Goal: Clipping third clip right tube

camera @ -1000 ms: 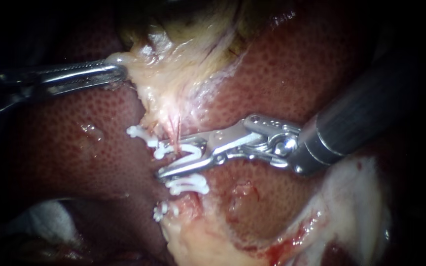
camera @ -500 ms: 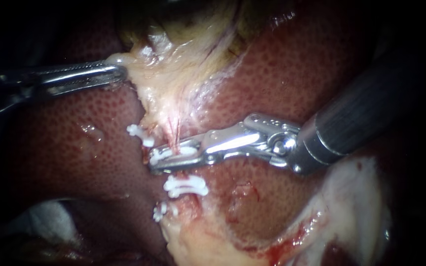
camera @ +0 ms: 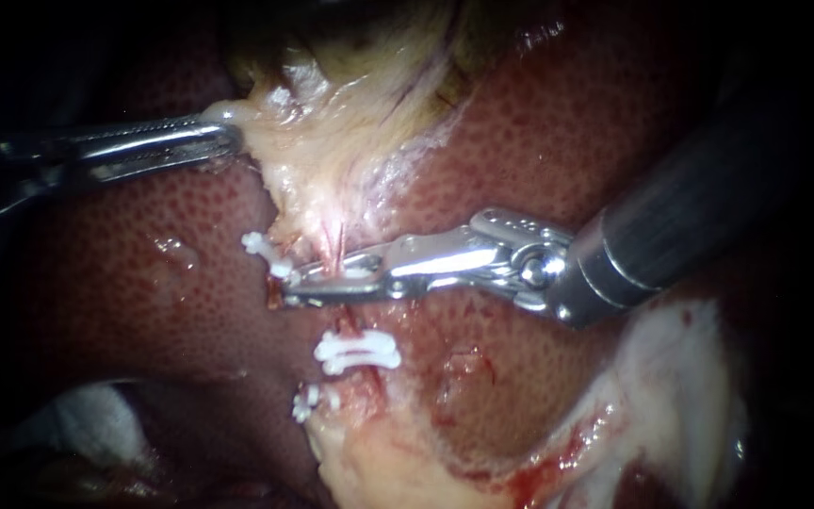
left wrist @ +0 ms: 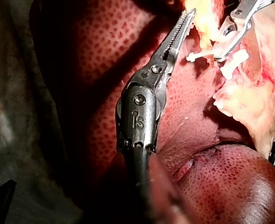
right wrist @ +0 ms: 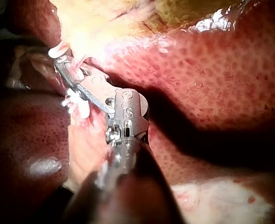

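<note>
A thin reddish tube (camera: 338, 243) runs down from the pale gallbladder tissue (camera: 332, 141) over the liver (camera: 539, 141). My right instrument (camera: 299, 286) comes in from the right, its jaws shut on a white clip (camera: 355, 274) that lies across this tube. In the right wrist view its jaws (right wrist: 62, 65) hold the same clip. Two more white clips sit lower on the tube. My left instrument (camera: 228, 141) holds the gallbladder's pale edge, jaws shut on it, and the left wrist view (left wrist: 186, 21) shows the same grip.
Two more white clips sit to the left, one above (camera: 266, 251) and one below (camera: 305, 405) my right instrument's jaws. Pale cut tissue (camera: 398, 462) lies below, and white gauze (camera: 96, 424) shows in the dark lower left corner.
My right instrument's jaws were open around the tube with the clip between them; they have shut and pressed the clip flat across the tube. The left instrument has held still.
</note>
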### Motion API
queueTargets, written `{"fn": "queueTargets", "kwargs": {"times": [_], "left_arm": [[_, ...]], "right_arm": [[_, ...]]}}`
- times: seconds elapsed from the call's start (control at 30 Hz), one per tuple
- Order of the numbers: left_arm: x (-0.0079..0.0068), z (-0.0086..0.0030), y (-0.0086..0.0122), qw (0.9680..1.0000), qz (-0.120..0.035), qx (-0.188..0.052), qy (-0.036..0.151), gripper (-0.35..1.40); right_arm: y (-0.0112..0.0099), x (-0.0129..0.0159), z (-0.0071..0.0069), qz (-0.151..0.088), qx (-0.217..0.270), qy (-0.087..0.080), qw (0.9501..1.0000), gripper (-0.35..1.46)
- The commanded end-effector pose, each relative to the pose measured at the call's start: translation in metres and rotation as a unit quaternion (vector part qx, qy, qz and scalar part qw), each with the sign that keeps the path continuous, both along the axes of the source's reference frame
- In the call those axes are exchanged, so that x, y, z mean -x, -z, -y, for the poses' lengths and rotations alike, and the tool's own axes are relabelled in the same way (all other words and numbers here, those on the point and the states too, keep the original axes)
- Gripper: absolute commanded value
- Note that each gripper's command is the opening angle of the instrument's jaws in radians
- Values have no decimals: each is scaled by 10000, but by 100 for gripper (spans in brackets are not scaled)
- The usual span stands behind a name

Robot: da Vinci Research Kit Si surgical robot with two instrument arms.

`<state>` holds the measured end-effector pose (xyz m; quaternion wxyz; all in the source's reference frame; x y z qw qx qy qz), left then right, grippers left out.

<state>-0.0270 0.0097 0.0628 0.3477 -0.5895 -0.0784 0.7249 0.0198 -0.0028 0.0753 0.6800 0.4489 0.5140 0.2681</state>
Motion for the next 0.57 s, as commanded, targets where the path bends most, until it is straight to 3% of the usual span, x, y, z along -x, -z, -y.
{"fn": "queueTargets", "kwargs": {"times": [0.03,0.57], "left_arm": [[0,0,0,10000,1,0,-1,-35],[0,1,0,10000,-1,2,1,-35]], "right_arm": [[0,0,1,14,18,14,10000,-35],[-1,1,1,15,20,14,10000,-35]]}}
